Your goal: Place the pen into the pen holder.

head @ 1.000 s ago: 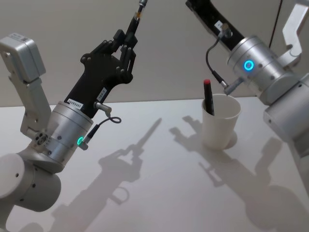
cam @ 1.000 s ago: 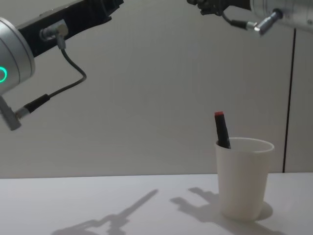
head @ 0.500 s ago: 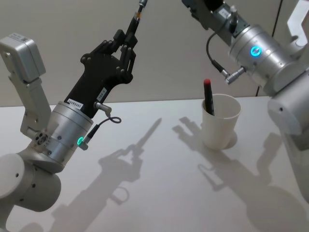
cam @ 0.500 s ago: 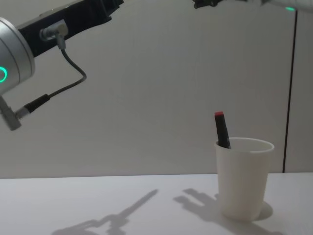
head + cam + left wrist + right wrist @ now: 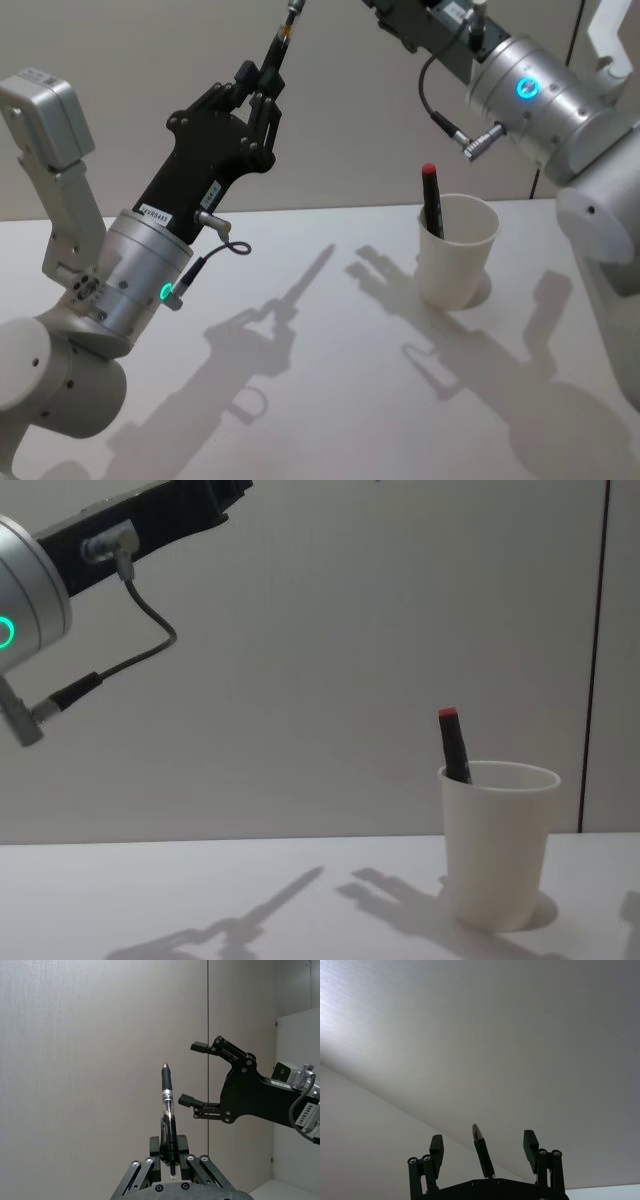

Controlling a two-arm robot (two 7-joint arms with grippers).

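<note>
Black pen (image 5: 167,1110) upright, tip up, in left gripper (image 5: 170,1157) fingers; right gripper (image 5: 200,1077) open.

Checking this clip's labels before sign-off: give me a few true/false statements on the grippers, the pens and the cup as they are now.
1. The left gripper is shut on a pen. True.
2. The white paper cup lies on its side. False: it stands upright on the table.
3. A red-capped pen stands in the cup. True.
4. The right gripper is clamped on the held pen. False: its fingers are open beside it.
</note>
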